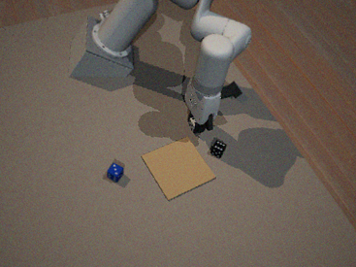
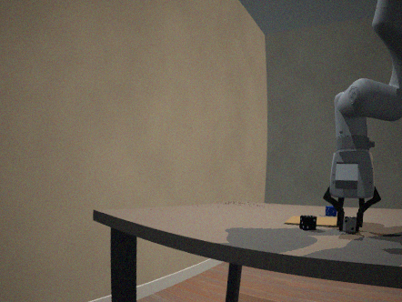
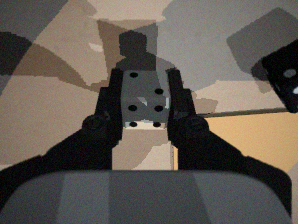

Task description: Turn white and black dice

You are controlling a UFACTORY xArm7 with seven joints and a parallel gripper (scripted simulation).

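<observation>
White die (image 1: 191,124) (image 2: 349,225) (image 3: 145,95) in gripper (image 1: 200,127) (image 2: 349,226) (image 3: 145,85), off mat.
Pincer narrowed, fingers against two opposite die sides, low at table (image 1: 72,209) (image 2: 182,227). Black die (image 1: 218,149) (image 2: 308,222) (image 3: 286,75) just beside, also off mat (image 1: 178,169) (image 2: 296,221) (image 3: 255,140); then tan mat, flat; blue die (image 1: 115,172) (image 2: 330,211) farthest in exterior view, on table past mat.

black pips on the white die (image 1: 191,123) (image 2: 349,224) (image 3: 145,95)
</observation>
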